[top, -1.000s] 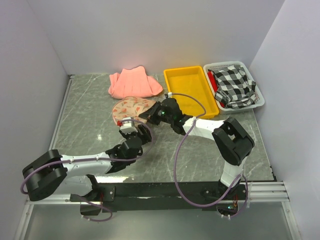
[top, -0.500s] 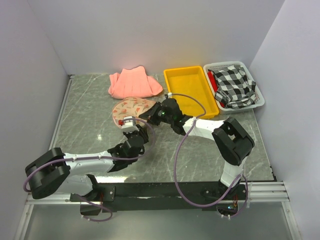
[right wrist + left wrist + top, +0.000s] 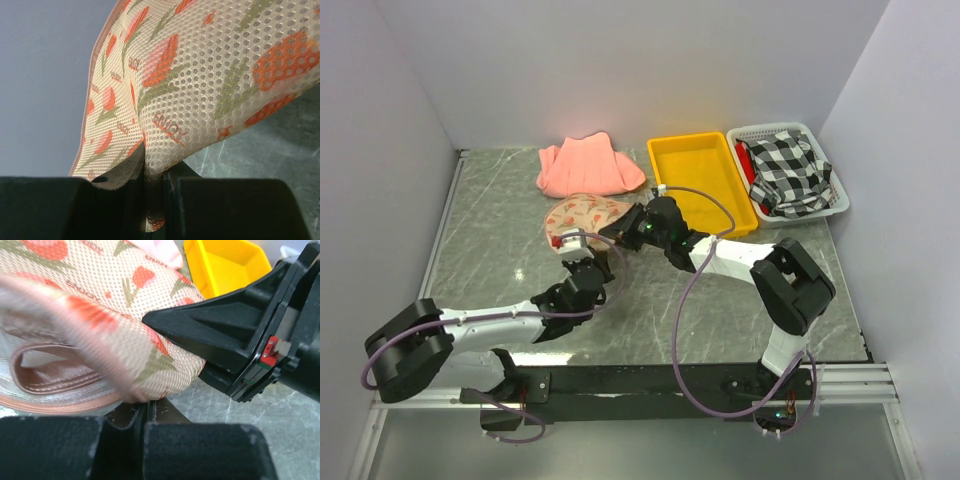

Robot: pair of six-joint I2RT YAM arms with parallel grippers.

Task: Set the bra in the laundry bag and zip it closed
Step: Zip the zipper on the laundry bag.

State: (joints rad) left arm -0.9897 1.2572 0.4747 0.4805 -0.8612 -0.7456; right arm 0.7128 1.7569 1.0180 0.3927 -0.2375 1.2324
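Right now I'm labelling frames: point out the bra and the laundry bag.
the bra [image 3: 60, 382], left wrist view, satin band inside the opening
the laundry bag [image 3: 582, 212], top external view, printed upper face

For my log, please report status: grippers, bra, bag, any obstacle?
Left gripper shut on laundry bag edge. Right gripper shut on its mesh. Bra inside, mouth open. No obstacle seen.

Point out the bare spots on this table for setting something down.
Bare: the left strip beside the salmon cloth and laundry bag; the right corner in front of the basket. Crowded: centre, where the left gripper and right gripper pinch the bag.
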